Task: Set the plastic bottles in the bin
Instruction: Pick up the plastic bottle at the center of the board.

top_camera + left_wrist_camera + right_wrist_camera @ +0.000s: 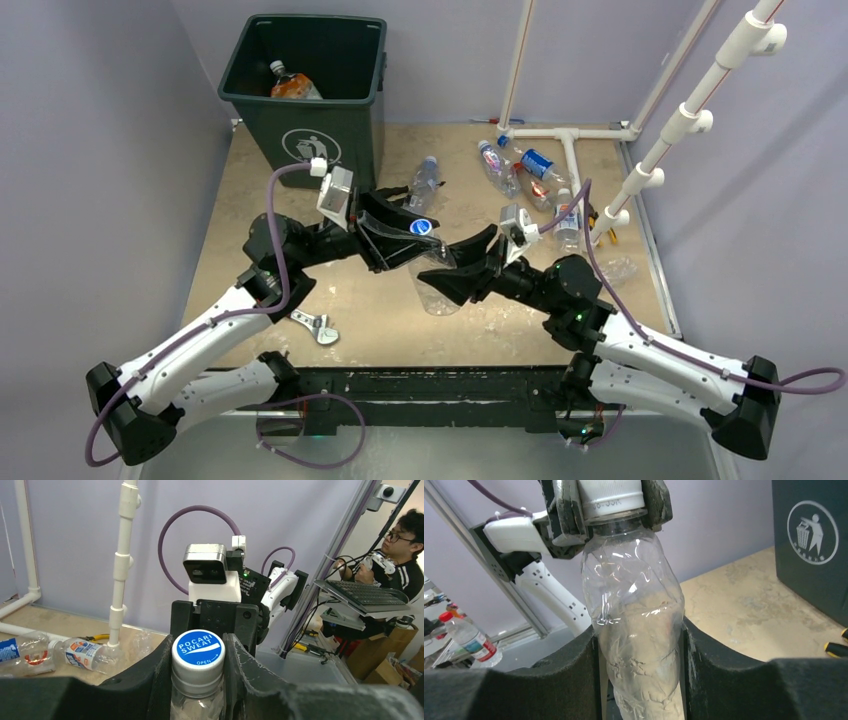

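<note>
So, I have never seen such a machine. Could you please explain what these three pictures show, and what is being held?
Two robot arms stand at a table's near edge. One picture looks down from above; the other two come from cameras on each wrist. The left end effector grips the blue-and-white cap of a clear, label-free plastic bottle; the right end effector clamps its body. More clear plastic bottles and a silver wrench lie on the beige table. The dark green square bin already holds one orange-labelled bottle.
</note>
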Controlling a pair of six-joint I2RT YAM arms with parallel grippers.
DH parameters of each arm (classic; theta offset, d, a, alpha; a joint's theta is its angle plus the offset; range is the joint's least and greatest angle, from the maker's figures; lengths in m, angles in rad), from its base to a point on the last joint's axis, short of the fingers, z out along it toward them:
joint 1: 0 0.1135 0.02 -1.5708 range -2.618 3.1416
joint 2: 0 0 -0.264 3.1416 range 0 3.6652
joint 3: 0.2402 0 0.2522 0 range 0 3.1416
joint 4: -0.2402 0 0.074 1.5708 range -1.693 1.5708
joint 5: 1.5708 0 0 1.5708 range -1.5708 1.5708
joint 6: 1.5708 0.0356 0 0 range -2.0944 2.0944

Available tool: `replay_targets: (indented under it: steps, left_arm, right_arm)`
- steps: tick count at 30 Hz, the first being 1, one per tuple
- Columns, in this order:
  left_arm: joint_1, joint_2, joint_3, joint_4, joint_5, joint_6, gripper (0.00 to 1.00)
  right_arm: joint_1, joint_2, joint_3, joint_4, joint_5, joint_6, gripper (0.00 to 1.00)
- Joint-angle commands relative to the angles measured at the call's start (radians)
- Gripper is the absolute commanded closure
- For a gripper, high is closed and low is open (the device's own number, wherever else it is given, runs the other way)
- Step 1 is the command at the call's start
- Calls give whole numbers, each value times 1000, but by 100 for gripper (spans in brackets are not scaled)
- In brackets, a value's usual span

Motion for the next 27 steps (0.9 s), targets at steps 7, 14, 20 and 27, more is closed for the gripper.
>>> replay_targets:
  steps: [7, 14, 20, 27]
  left_arm:
    - [0, -124, 81, -158, -299, 163, 100]
    - [0, -72, 262, -172, -828, 422, 100]
    - [1, 125, 514, -36, -1092, 720, 100]
    - [56, 387, 735, 170, -1235, 998, 100]
  right_arm:
    - [2, -75, 22, -82, -6, 16, 1]
    - [2, -289, 4, -282, 84, 35, 1]
    - [1, -367, -96, -322, 149, 79, 1]
    - [2, -290, -149, -263, 113, 101, 1]
